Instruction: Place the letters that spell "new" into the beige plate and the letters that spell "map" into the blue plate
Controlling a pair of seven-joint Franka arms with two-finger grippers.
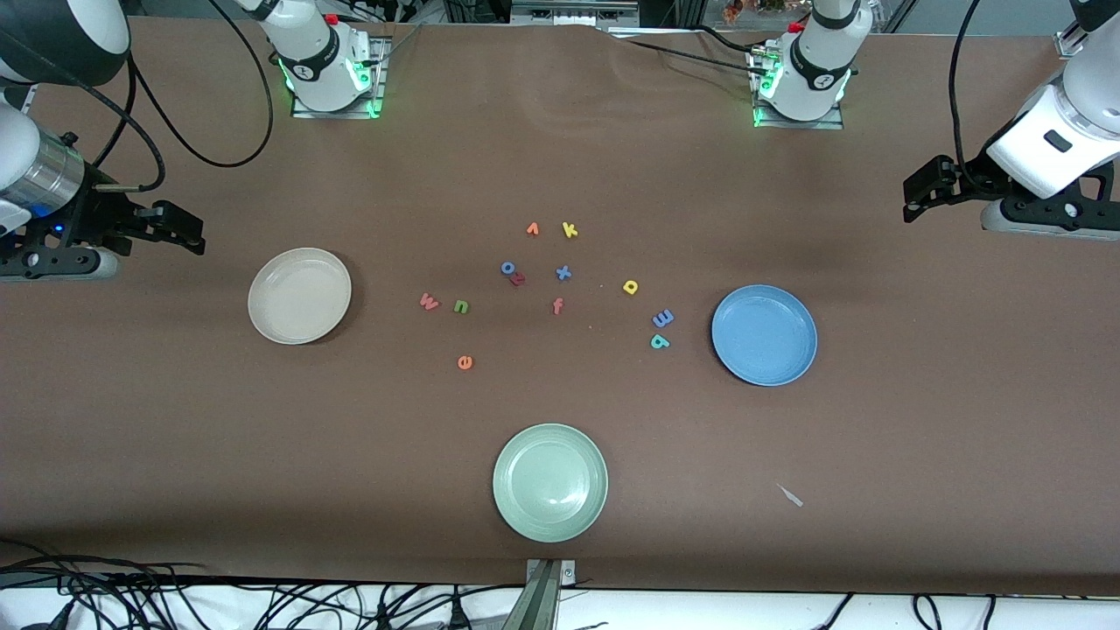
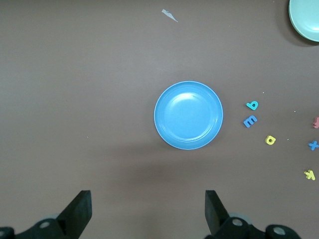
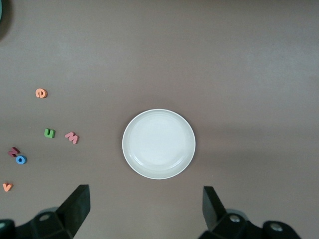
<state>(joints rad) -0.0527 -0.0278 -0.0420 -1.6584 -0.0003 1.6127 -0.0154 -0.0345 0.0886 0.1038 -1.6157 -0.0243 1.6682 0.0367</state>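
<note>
The beige plate lies empty toward the right arm's end. Beside it on the table are the salmon w, green n and orange e. The blue plate lies empty toward the left arm's end, with the blue m, teal p and yellow a close by. My right gripper hangs open and empty over the table's right-arm end. My left gripper hangs open and empty over the left-arm end.
A pale green plate sits nearest the front camera. Among the letters lie an orange v, yellow k, blue o, blue x and orange f. A small scrap lies near the green plate.
</note>
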